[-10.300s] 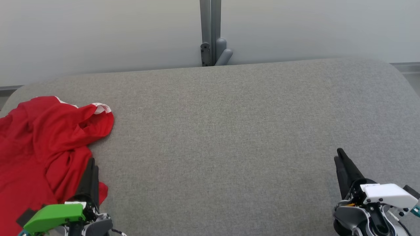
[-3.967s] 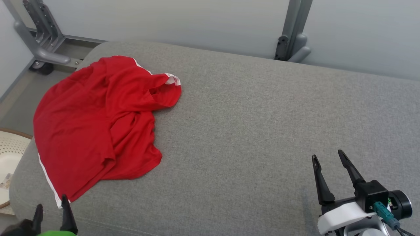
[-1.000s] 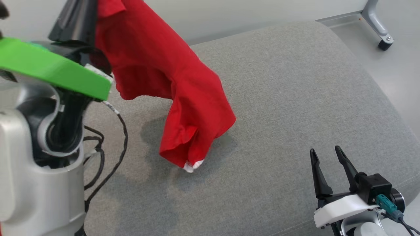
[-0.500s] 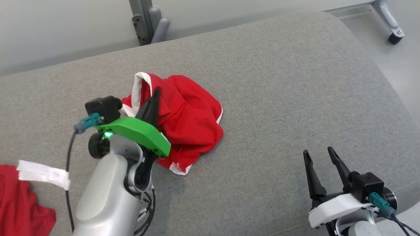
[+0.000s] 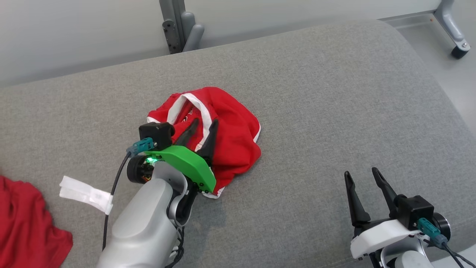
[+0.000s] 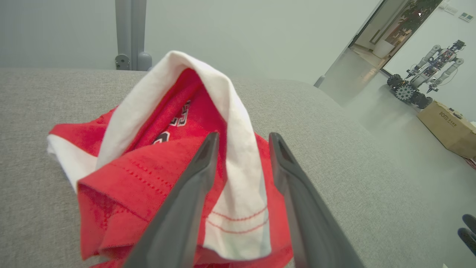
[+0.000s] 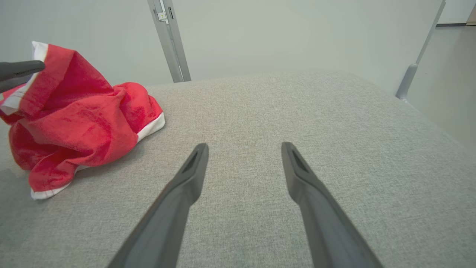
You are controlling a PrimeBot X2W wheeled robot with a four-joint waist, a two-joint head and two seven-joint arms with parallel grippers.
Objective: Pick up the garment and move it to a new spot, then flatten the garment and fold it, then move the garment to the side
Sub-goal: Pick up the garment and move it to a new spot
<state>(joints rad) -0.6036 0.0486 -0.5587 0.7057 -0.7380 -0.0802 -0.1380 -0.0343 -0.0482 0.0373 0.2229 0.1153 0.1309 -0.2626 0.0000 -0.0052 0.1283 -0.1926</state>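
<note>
Garment (image 5: 238, 141) heap beneath parted left gripper (image 5: 205, 122)

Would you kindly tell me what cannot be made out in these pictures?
Head view: near side of the garment, hidden beneath the left gripper.
Left wrist view: lettering on it, buried in folds, unreadable.
Head view: red cloth at lower left, cut off by the edge.

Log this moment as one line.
garment: crumpled | left claw: open around trim | right claw: open, empty | next: flatten

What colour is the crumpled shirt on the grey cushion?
The shirt is red with white edging; the left wrist view shows it best.
</note>
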